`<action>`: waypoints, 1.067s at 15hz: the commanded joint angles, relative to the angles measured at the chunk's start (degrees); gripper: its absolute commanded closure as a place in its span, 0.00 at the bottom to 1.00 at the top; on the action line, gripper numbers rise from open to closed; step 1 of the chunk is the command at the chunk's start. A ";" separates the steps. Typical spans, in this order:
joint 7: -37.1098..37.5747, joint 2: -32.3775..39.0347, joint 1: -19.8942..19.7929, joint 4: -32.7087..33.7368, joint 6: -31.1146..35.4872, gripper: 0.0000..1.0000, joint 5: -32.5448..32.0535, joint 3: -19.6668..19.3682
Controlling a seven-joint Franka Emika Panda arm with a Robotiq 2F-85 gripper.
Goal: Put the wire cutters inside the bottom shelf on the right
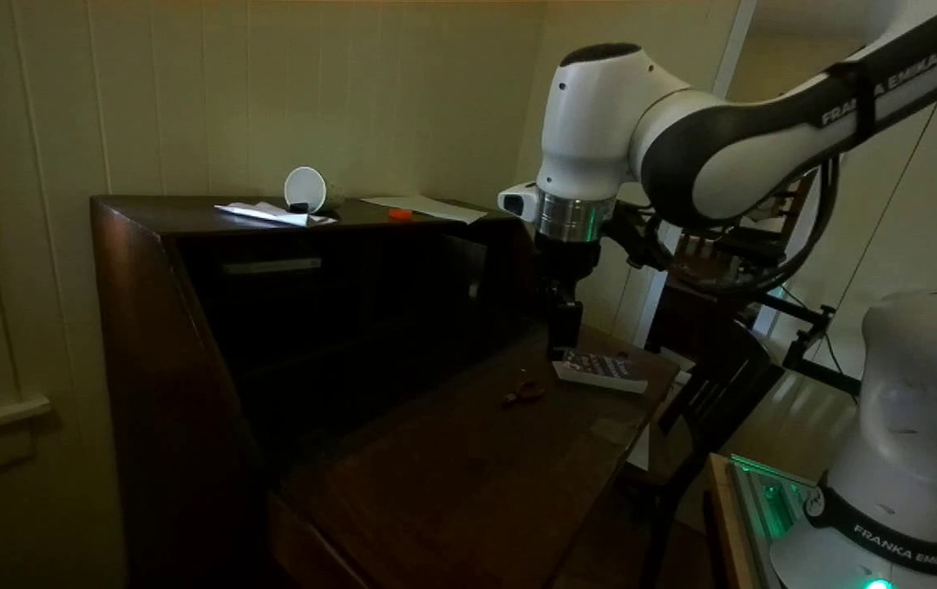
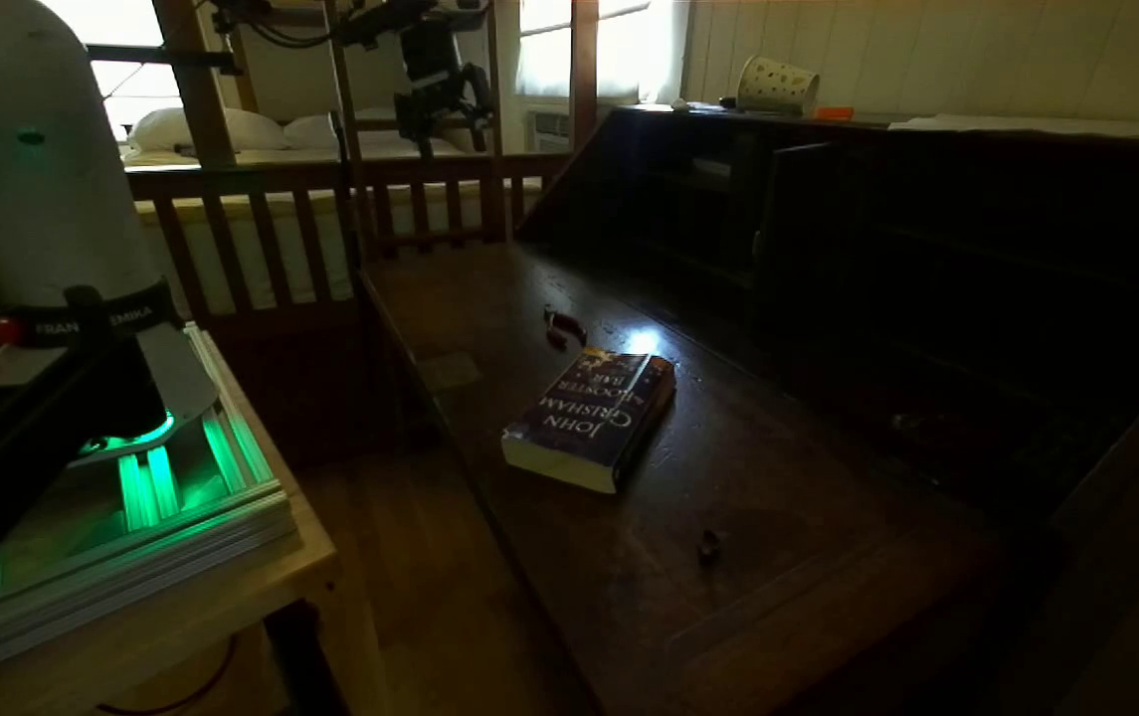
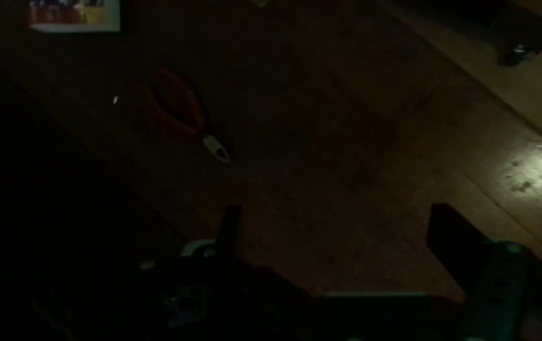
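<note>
The wire cutters (image 3: 181,111), with red handles and a short grey head, lie flat on the brown desk top. They also show in both exterior views (image 1: 524,394) (image 2: 565,326). My gripper (image 1: 564,353) is open and empty, pointing down, raised above the desk. In an exterior view the gripper (image 2: 453,147) hangs beyond the far end of the desk top as seen there. In the wrist view its fingertips (image 3: 337,210) are wide apart, with the cutters ahead and to the left of them. The right-hand shelves (image 2: 1007,328) are very dark; their inside is hidden in shadow.
A thick book (image 2: 589,418) lies near the cutters. A small dark object (image 2: 708,547) lies past the book. An open cabinet door (image 2: 798,214) juts from the shelf unit. A cup (image 1: 304,188) and papers stand on top. A chair (image 1: 705,409) stands by the desk edge.
</note>
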 commanded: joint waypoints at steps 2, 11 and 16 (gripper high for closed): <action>-13.08 2.81 -5.57 -6.86 20.42 0.00 -6.27 -9.39; -21.72 13.55 -15.09 -7.75 32.08 0.00 -16.62 -17.61; -21.73 16.02 -14.99 -6.19 32.09 0.00 -16.69 -17.68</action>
